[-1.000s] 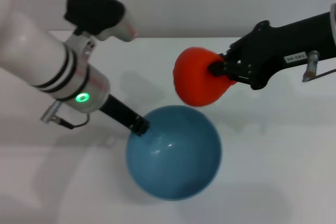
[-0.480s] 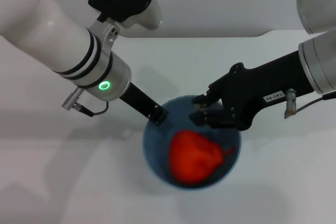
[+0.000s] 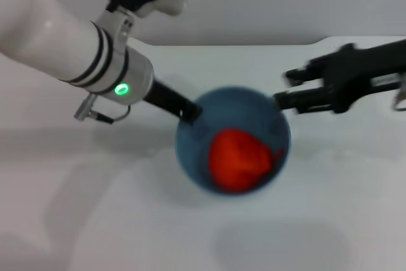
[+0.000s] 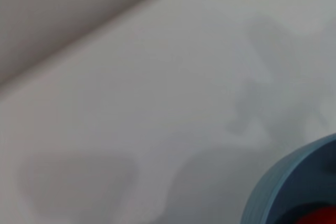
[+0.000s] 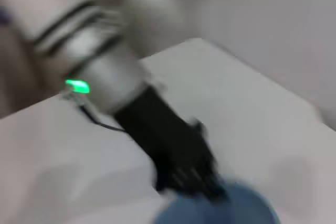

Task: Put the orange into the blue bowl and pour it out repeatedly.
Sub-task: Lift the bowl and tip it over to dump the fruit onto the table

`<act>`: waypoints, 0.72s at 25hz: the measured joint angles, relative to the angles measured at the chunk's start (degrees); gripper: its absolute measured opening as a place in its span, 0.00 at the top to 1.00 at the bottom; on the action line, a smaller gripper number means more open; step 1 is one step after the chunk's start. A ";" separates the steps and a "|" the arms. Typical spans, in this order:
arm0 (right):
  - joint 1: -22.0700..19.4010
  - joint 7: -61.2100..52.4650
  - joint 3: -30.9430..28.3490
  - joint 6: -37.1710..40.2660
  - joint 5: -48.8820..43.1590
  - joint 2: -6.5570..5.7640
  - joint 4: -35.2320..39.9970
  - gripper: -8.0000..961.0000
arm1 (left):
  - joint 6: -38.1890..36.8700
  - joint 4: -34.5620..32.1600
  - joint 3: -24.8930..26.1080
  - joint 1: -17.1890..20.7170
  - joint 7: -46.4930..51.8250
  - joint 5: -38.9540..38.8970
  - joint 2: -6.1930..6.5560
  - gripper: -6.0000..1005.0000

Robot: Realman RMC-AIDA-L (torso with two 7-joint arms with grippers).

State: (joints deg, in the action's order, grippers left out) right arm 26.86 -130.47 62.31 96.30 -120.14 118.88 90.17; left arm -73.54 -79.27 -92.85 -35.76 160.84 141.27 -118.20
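Jaws on your right gripper (image 3: 282,90) stand apart with nothing between them, just beside the blue bowl (image 3: 190,150) on its right. Your left gripper (image 3: 189,112) is closed on the bowl's rim, holding it above the table (image 3: 95,220). You have the orange (image 3: 240,158) lying inside the bowl.

Light is even and soft, falling from above onto the white table (image 3: 330,220), which shows no glare. Faint grey shadows lie on it: one under the bowl (image 3: 232,139) toward the near edge, another beside the left arm (image 3: 70,42). The right gripper (image 3: 283,90) is smeared by motion blur in the head view, and the orange (image 3: 240,159) has soft edges. The left wrist view is out of focus throughout. The right wrist view is heavily blurred; the left arm's green lamp (image 5: 77,85) streaks.
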 joint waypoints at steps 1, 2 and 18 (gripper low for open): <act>-0.25 -1.22 -2.12 0.95 -0.97 -0.05 -0.11 0.54 | 2.75 -1.39 -0.13 1.55 -1.08 0.15 0.04 0.99; -0.56 -2.31 -4.44 2.15 -2.35 -0.12 -0.45 0.53 | 5.67 -2.95 -0.30 3.30 -2.21 0.33 0.05 0.99; -3.63 -7.44 -16.79 6.69 -16.39 -0.34 -9.64 0.50 | 74.96 -6.20 -29.03 30.04 -10.14 23.29 -0.50 0.99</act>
State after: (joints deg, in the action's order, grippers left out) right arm 23.23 -137.91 45.52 102.99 -136.52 118.54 80.53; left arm 1.41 -85.46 -121.87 -5.71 150.70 164.57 -118.69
